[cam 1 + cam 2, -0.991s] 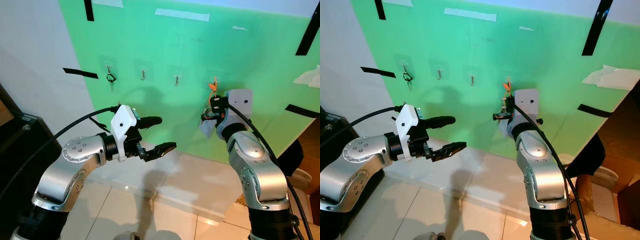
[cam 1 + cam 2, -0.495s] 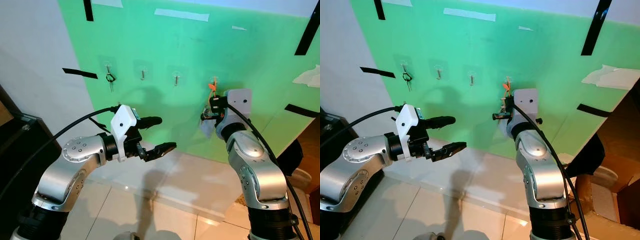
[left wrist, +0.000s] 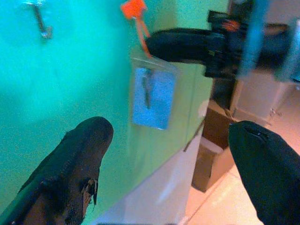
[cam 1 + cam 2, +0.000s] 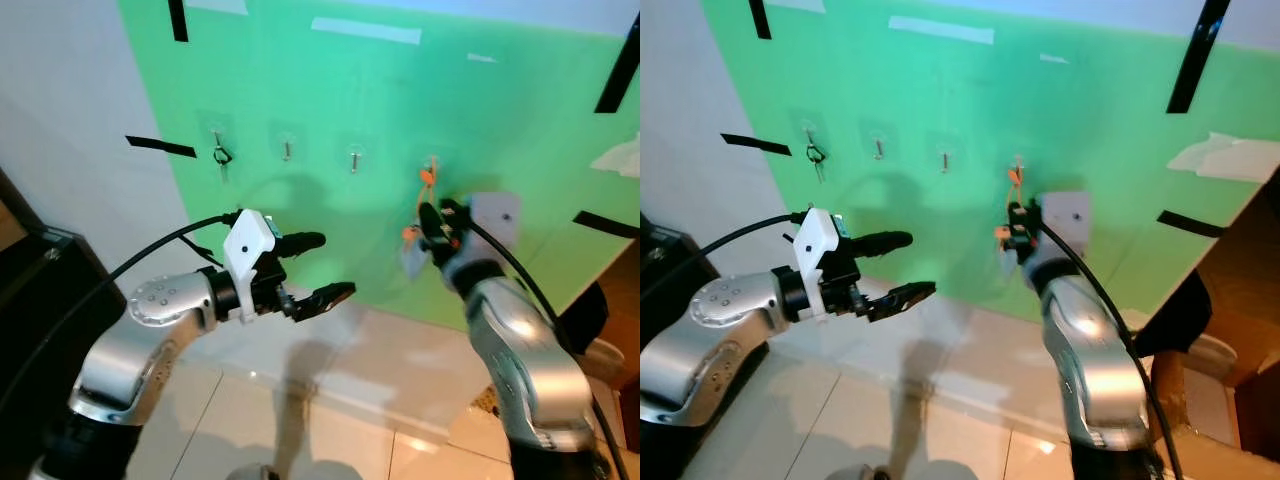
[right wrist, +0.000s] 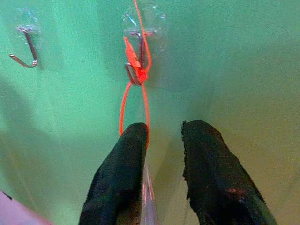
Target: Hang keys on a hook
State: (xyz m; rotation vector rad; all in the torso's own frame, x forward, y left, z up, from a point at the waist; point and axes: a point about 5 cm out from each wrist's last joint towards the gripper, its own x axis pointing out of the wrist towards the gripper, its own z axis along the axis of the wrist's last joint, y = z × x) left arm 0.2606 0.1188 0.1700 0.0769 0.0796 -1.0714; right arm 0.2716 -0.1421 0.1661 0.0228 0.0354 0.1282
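A green board [image 4: 520, 130] on the wall carries a row of clear hooks. On the rightmost hook [image 5: 140, 44] hangs an orange cord loop [image 4: 427, 178], with a clear pouch [image 3: 151, 96] holding a key and a blue card below it. My right gripper [image 5: 165, 129] is just under that hook, its fingers slightly apart, with the cord behind the left finger, and gripping nothing. My left gripper [image 4: 335, 266] is open in mid-air, lower and to the left of the pouch. A dark key [image 4: 221, 156] hangs on the leftmost hook.
Two bare hooks [image 4: 287, 150] [image 4: 353, 157] sit in the middle of the row. Black tape strips [image 4: 160, 147] and white tape mark the board. A dark cabinet [image 4: 30, 280] stands at the left, a cardboard box at the right, and tiled floor [image 4: 330, 420] lies below.
My right arm has drawn back a little from the board, down and to the right, and looks blurred. The cord stays on the hook. The left arm has not moved.
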